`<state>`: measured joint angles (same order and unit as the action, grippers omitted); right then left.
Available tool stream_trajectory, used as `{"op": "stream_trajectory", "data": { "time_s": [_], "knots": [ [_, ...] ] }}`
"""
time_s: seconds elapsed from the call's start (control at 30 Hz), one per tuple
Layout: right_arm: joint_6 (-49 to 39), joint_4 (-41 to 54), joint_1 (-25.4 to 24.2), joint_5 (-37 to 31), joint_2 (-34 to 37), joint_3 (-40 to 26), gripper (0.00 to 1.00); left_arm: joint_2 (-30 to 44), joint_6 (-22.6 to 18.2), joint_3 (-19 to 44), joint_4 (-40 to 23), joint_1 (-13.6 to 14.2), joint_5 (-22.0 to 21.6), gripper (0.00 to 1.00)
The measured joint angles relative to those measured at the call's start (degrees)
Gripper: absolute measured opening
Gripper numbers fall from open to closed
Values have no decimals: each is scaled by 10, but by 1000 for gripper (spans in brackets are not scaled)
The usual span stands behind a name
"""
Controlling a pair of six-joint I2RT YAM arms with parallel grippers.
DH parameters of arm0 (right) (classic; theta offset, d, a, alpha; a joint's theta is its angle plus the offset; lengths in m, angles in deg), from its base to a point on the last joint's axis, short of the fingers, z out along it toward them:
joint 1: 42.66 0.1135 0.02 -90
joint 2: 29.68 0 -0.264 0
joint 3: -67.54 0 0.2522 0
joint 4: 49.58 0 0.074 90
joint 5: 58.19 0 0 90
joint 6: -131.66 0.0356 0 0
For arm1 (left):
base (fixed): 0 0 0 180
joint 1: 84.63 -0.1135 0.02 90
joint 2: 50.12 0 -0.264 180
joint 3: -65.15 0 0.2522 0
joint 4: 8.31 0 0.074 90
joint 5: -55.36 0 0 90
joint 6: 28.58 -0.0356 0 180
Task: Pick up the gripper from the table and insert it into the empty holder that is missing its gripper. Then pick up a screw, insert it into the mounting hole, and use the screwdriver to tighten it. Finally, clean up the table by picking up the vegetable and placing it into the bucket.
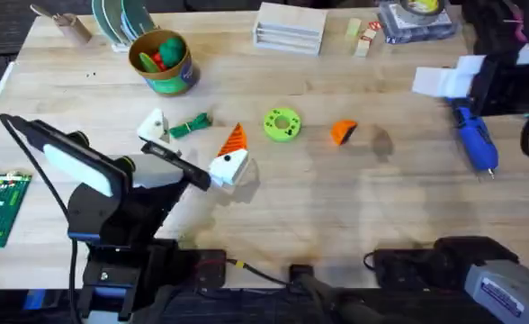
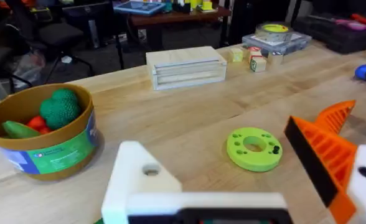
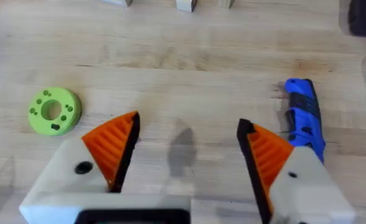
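Two arms stand over the wooden table (image 1: pixel 399 207), and both sets of fingers are spread wide apart with nothing between the pads. The left gripper (image 1: pixel 192 144) sits low at about 8 o'clock from the table's middle. One of its fingers carries an orange ribbed pad (image 2: pixel 323 155); the other is the bare cream-white holder (image 2: pixel 139 180), with a hole in its slanted face. The dark green vegetable (image 1: pixel 191 125) lies on the wood between those two fingers. The bucket (image 1: pixel 165 76) stands at 11 o'clock from it, near but apart, with green and red toys inside. A lime-green disc (image 1: pixel 282 124) rests near the centre, and the loose orange gripper (image 1: pixel 343 132) lies just beside it at 3 o'clock, untouched. The right gripper (image 3: pixel 189 149) hovers above bare wood, and the blue screwdriver (image 3: pixel 304 121) lies flat next to one of its fingers, at the table's 3 o'clock side.
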<state>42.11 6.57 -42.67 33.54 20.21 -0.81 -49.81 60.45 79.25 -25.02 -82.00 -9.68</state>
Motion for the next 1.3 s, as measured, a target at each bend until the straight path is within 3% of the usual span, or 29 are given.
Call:
{"op": "stream_trajectory", "data": {
  "time_s": [0.67, 0.8, 1.03, 1.17, 1.3],
  "knots": [
    [0, 0, 0, 0, 0, 0, 992, 0, 2, 0, 1, 0, 17, 993],
    [0, 0, 0, 0, 0, 0, 991, 0, 2, 0, 1, 0, 79, 993],
    [0, 0, 0, 0, 0, 0, 992, 0, 26, 0, -7, 0, 247, 993],
    [0, 0, 0, 0, 0, 0, 991, 0, 48, 0, -8, 0, 297, 993],
    [0, 0, 0, 0, 0, 0, 991, 0, 58, 0, -8, 0, 320, 993]
  ]
}}
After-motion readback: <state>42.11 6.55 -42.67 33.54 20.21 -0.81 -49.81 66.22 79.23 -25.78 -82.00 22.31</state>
